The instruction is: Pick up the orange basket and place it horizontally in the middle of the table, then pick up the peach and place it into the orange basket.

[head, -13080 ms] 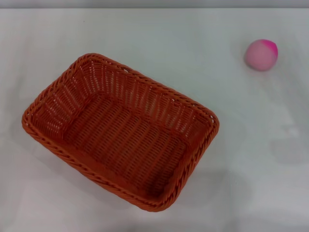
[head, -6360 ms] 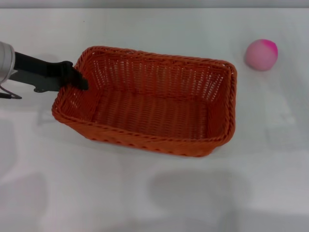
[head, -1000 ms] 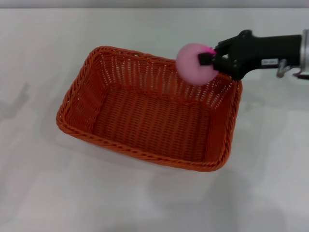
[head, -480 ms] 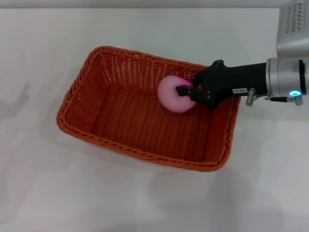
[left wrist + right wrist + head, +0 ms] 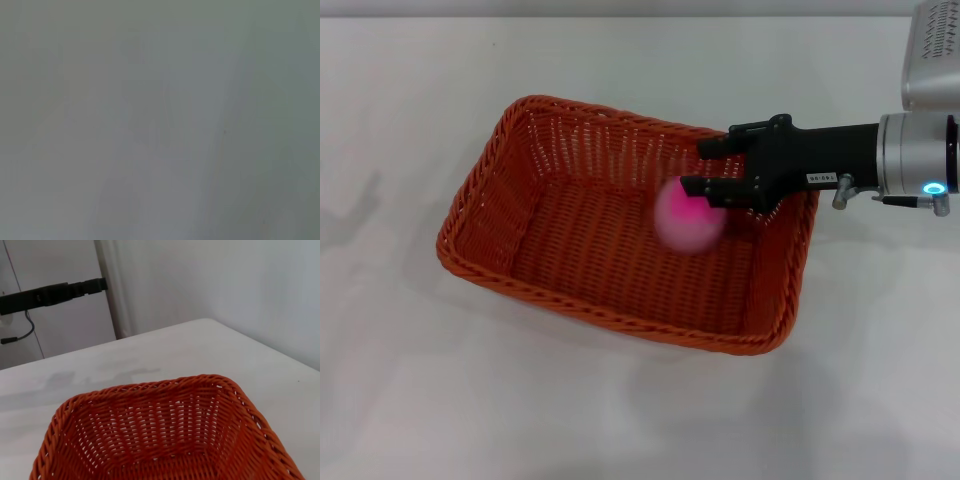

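Note:
The orange basket [image 5: 570, 300] lies lengthwise across the middle of the white table [image 5: 620, 420]. Inside it, toward its right end, the pink peach [image 5: 688, 216] shows as a blurred ball, free of the fingers and just below them. My right gripper [image 5: 698, 168] hangs open over the basket's right end, its black fingers spread above the peach. In the right wrist view the far end of the basket [image 5: 165, 440] and the table [image 5: 150, 360] beyond it appear. My left gripper shows at the upper left of the right wrist view, and the left wrist view is blank grey.
A pale wall stands past the table's far edge in the right wrist view, with my black left gripper in front of it. Bare white tabletop surrounds the basket on all sides.
My right gripper carried the peach over the basket's right end, lowered it, then opened. The peach has left the fingers and is dropping inside the basket.

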You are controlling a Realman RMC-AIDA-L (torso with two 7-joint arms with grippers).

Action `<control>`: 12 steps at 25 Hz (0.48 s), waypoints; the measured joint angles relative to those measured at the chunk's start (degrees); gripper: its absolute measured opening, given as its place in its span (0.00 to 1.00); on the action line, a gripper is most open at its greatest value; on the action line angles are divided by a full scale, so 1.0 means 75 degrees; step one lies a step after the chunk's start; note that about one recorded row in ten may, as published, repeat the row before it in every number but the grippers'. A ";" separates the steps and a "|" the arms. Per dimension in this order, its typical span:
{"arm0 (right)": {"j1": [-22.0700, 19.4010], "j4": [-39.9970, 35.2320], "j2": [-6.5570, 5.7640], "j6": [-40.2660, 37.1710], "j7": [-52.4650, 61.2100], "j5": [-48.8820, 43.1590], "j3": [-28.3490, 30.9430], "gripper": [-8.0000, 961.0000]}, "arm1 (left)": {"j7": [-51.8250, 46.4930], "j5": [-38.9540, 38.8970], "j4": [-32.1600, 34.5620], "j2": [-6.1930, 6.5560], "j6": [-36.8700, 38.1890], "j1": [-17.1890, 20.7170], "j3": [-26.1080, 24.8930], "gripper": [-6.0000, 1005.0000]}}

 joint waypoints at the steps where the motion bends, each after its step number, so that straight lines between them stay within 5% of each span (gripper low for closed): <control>1: 0.0000 -0.0002 -0.0003 0.0002 -0.0001 0.0000 0.0012 0.50 | 0.0000 -0.0001 0.0000 -0.0001 -0.0013 0.0007 -0.0001 0.87; 6: -0.0154 -0.0083 -0.0023 0.0253 -0.0177 0.0026 0.0631 0.67 | 0.0000 -0.0005 -0.0001 -0.0005 -0.0044 0.0032 -0.0001 0.87; 12: -0.0597 0.0396 -0.0027 0.0693 -0.0864 0.0997 0.2713 0.80 | 0.0002 -0.0010 -0.0004 -0.0006 -0.0051 0.0036 -0.0001 0.87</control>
